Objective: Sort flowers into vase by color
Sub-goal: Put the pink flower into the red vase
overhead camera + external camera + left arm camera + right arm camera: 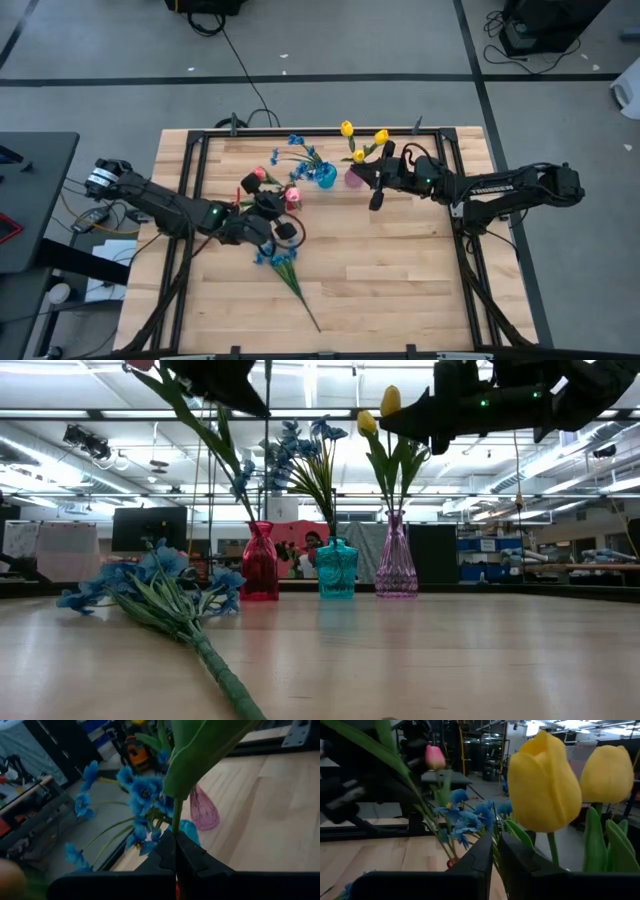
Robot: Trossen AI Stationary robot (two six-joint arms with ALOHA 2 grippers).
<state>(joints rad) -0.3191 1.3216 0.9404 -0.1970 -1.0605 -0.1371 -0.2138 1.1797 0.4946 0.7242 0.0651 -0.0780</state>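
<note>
One hand is clamped on a flower stem. The left hand (175, 851) grips a pink tulip's stem (176, 815), with the blue blossoms (145, 795) just beyond its fingertips. The right hand (495, 851) is empty beside the yellow tulips.

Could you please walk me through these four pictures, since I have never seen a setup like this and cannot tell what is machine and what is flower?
Two dark robot arms work at a wooden table. One picture looks straight down, one looks level across the tabletop, and two come from cameras on the arms' wrists. Three vases stand in a row: a red vase, a teal vase with blue blossoms, and a purple vase with yellow tulips. A blue bunch lies loose on the table. The left gripper has its fingers shut on a green stem. The right gripper sits among the yellow tulips.
</note>
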